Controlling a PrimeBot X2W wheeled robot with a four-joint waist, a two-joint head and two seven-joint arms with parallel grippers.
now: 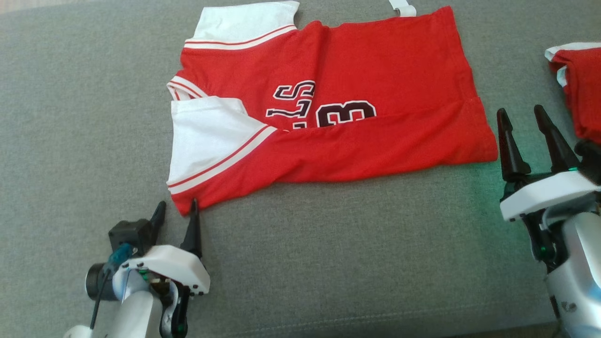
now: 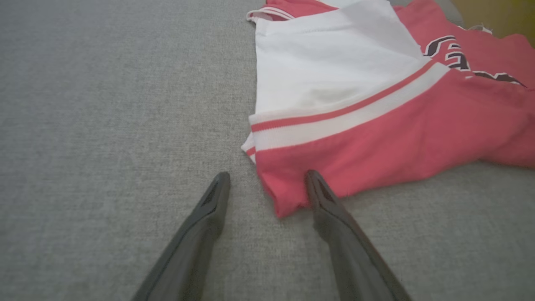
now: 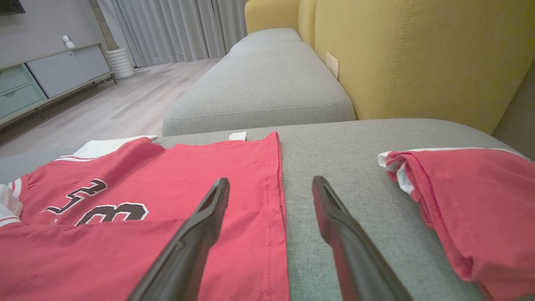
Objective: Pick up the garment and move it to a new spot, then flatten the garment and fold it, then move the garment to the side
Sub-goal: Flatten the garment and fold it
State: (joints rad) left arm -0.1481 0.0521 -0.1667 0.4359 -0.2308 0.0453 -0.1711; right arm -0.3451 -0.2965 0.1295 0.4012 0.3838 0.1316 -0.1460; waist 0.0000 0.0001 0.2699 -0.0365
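Garment (image 1: 338, 108), long axis running left–right across sofa cushion (image 1: 328, 263); its near-left corner sits inside open left pincer (image 1: 178, 203); open, empty right pincer (image 1: 520, 110) just beside right hem

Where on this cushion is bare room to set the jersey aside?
Widest bare patch: the cushion left of the jersey. Also the band between the left gripper and right gripper. Crowded at right, where a second red garment lies near the hem.

Garment (image 1: 385, 61) on cushion (image 1: 84, 117), second garment (image 1: 584, 89) rightward
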